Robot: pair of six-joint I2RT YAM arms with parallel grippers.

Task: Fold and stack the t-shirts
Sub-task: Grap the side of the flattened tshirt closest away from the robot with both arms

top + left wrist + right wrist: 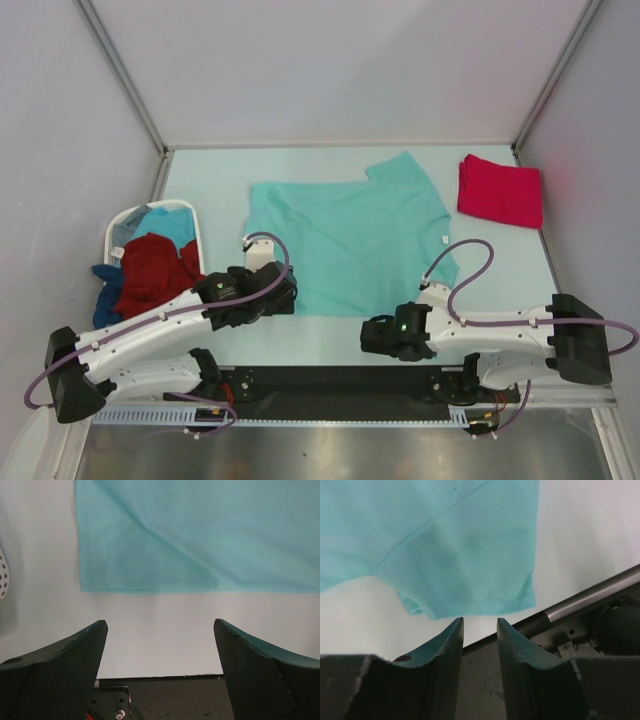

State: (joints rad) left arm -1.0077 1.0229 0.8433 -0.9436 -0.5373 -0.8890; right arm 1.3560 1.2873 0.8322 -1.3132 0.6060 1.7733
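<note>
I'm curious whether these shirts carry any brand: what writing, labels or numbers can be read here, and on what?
No text can be read.
The small white tag on the teal t-shirt is too small to read.
The red t-shirt and the basket show no print.

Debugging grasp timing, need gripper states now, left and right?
Left gripper: wide open, empty.
Right gripper: narrowly open, empty; teal t-shirt sleeve just beyond tips.

Soft matt cloth teal t-shirt on smooth matt table.

Most of blue shirt beneath dark red shirt; corner of teal shirt behind left arm
</note>
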